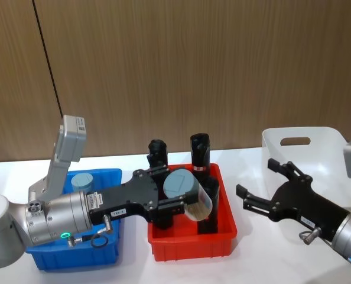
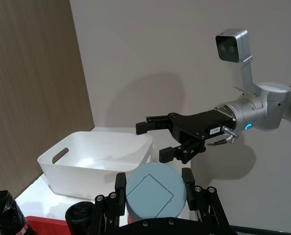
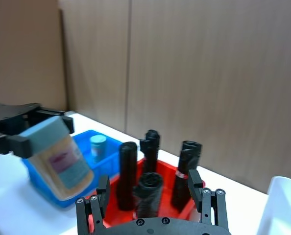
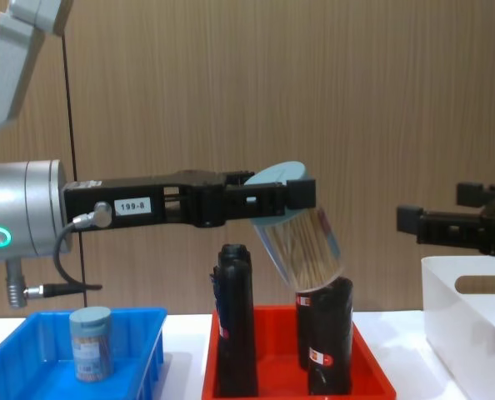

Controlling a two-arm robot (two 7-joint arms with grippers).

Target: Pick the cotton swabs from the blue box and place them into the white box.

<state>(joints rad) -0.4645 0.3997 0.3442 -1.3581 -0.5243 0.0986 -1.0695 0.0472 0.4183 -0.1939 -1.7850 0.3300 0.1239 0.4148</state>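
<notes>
A: Left gripper sits closest, reaching out over the red tray. What has it got?

B: Its fingers are clamped on a swab jar, around the lid. The jar hangs tilted, lid up and clear end slanting down, above the black rolls that stand in that tray.

A: Does it touch the rolls?

B: From the chest its lower end sits just over one roll's top. Whether they touch, I cannot tell.

A: And the blue box?

B: It lies on the left, just beside the red tray, under the left arm. A second jar stands upright in it, near the back wall.

A: What about the right side?

B: The right gripper hovers over the table between the red tray and the white box. Its fingers are spread apart, holding nothing, and point toward the held jar.

A: Where is the white box?

B: It is on the table at the far right, well apart from the blue box.
</notes>
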